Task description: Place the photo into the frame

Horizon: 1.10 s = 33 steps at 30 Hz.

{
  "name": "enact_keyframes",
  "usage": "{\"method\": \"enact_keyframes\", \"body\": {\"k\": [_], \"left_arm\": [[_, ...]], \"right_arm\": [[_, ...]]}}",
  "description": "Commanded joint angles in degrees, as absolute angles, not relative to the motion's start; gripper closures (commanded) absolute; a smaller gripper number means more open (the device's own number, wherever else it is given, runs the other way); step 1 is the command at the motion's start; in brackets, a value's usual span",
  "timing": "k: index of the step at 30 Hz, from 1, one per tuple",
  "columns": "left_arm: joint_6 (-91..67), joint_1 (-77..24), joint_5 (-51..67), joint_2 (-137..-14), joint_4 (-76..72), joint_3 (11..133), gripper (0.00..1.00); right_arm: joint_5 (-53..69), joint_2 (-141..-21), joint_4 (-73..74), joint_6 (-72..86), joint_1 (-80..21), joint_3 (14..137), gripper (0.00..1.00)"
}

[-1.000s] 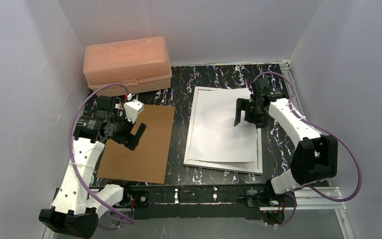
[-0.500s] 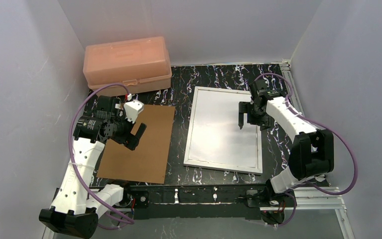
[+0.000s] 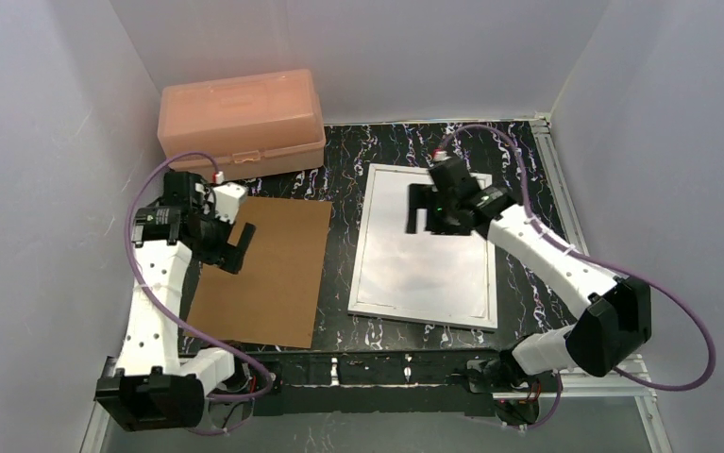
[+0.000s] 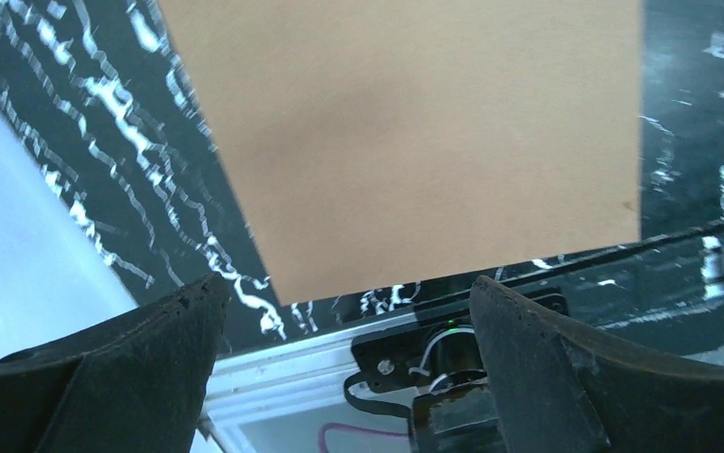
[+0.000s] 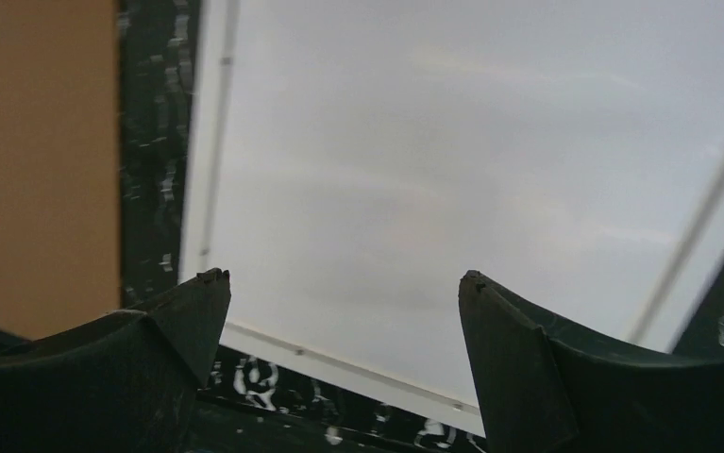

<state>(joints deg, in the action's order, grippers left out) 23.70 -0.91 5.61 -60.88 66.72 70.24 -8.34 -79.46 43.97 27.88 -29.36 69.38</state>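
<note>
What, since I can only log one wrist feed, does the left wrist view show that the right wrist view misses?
Only the left wrist view: a metal rail and a pale wall. Only the right wrist view: the frame with the photo lying in it, white back up. Both: the brown backing board, the black marbled table, and open jaws, on the left gripper and the right gripper.

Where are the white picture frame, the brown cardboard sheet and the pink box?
picture frame point(image 3: 422, 316): overhead view, its near white border.
cardboard sheet point(image 3: 273, 274): overhead view, its middle.
pink box point(image 3: 240, 118): overhead view, its lid.
</note>
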Motion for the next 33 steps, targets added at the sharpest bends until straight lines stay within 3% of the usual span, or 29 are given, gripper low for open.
{"method": "enact_keyframes", "body": {"k": [1,4,8,10,15,22,33], "left_arm": [[31.27,10.25,6.35,-64.65,66.73,72.10,0.03],[34.96,16.71,3.52,-67.60,62.14,70.49,0.16],[38.70,23.96,-2.36,-71.63,54.33,67.62,0.49],[39.69,26.80,-4.30,-73.18,49.53,65.56,0.60],[40.03,30.73,-3.93,-78.02,45.77,63.13,0.70],[38.70,30.99,-6.73,-83.89,33.92,58.30,0.86],[34.42,30.89,-5.72,-95.59,29.26,58.08,0.96]], "right_arm": [[-13.11,-80.68,34.36,39.99,-44.51,72.85,0.01],[-16.24,-85.49,30.46,43.38,-52.43,75.70,0.01],[-20.23,-95.40,28.82,45.27,-60.80,82.42,0.01],[-20.29,-100.99,29.22,45.91,-62.84,86.26,0.01],[-18.42,-111.51,28.43,48.44,-64.75,92.48,0.01],[-17.05,-117.21,23.73,51.29,-64.85,92.17,0.01],[-13.95,-121.95,22.89,54.85,-64.86,92.51,0.01]]}}
